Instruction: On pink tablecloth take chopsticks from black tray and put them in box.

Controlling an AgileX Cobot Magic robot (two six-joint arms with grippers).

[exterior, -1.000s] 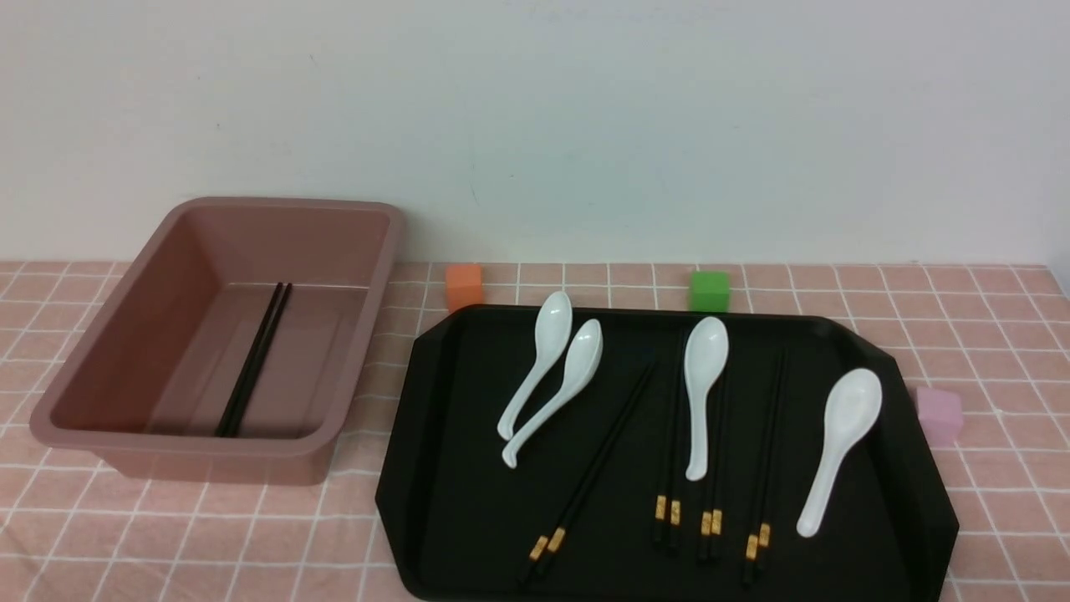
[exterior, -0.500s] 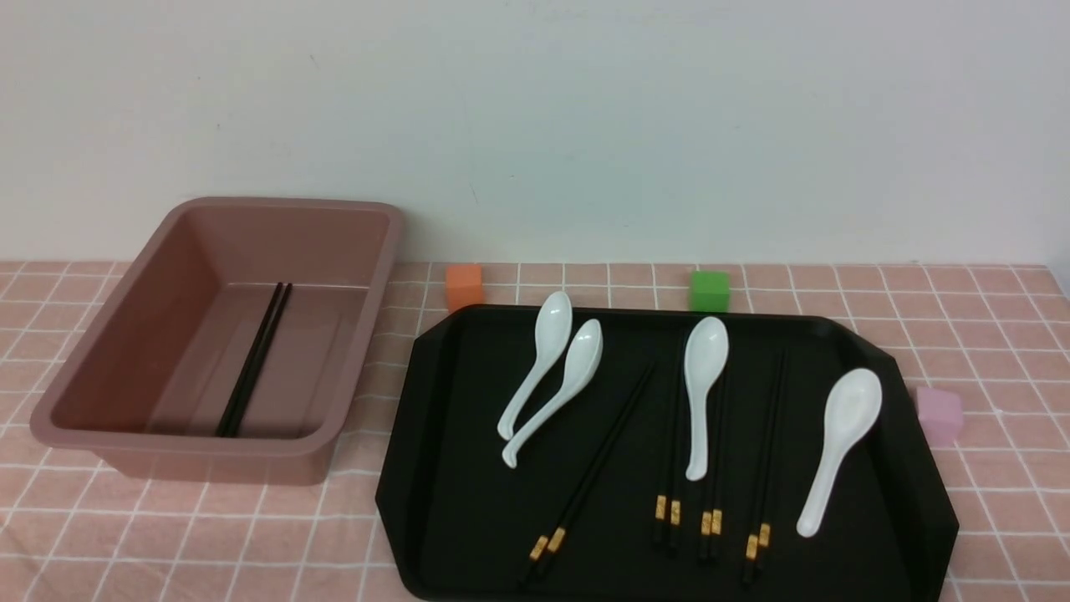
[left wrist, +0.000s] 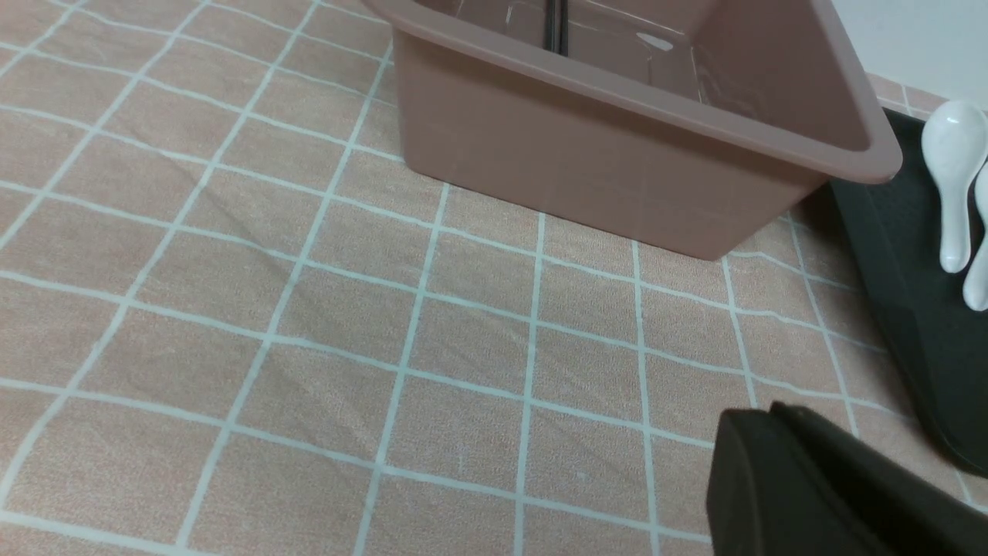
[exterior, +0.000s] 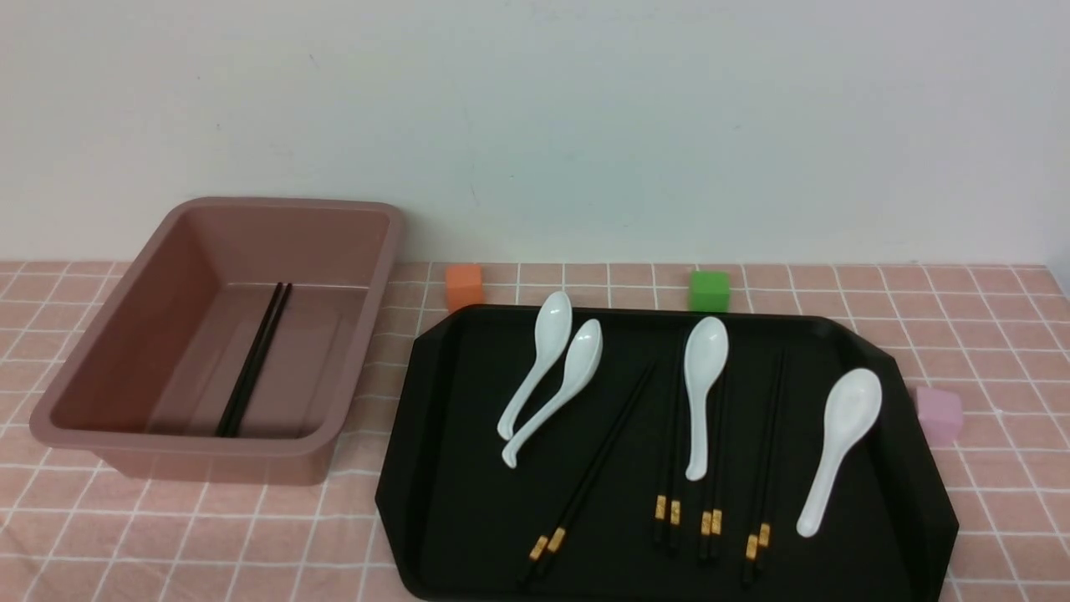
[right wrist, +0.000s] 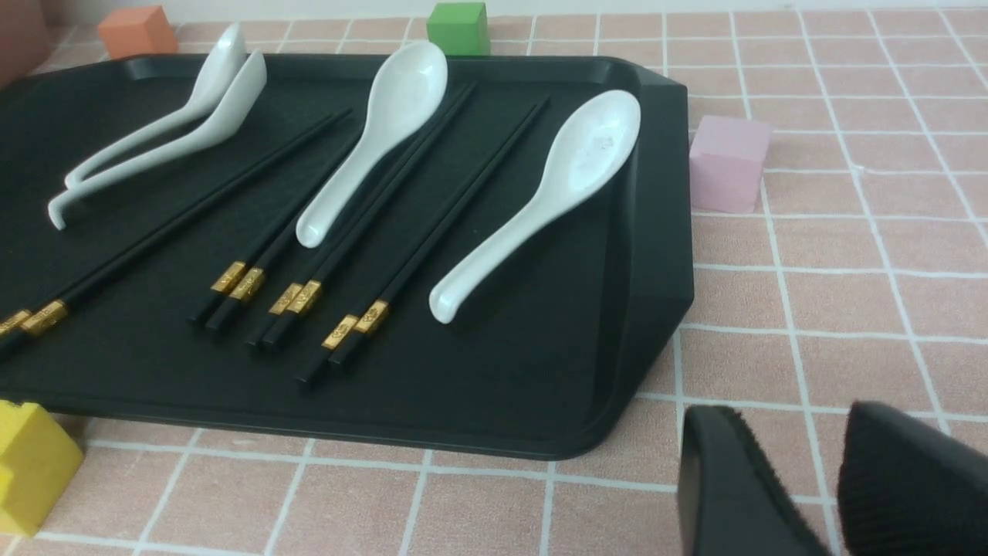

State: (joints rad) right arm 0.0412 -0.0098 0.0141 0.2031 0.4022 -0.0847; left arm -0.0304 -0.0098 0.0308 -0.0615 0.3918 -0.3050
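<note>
One chopstick pair (exterior: 253, 359) lay in the box (exterior: 125, 351); four pairs (exterior: 710, 451) remained on the black tray (exterior: 451, 468). Left end effector (left wrist: 772, 432) appeared pressed together, right end effector (right wrist: 837, 463) slightly parted, both empty; the next pair needs approaching.

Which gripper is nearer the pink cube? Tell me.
Right. The right gripper hovers over the cloth just past the tray's corner from the pink cube; the left gripper sits near the box.

Glossy black rectangular tray (exterior: 435, 502) near edge cropped in front view; yellow cube (right wrist: 31, 463) half cut off in right wrist view.
</note>
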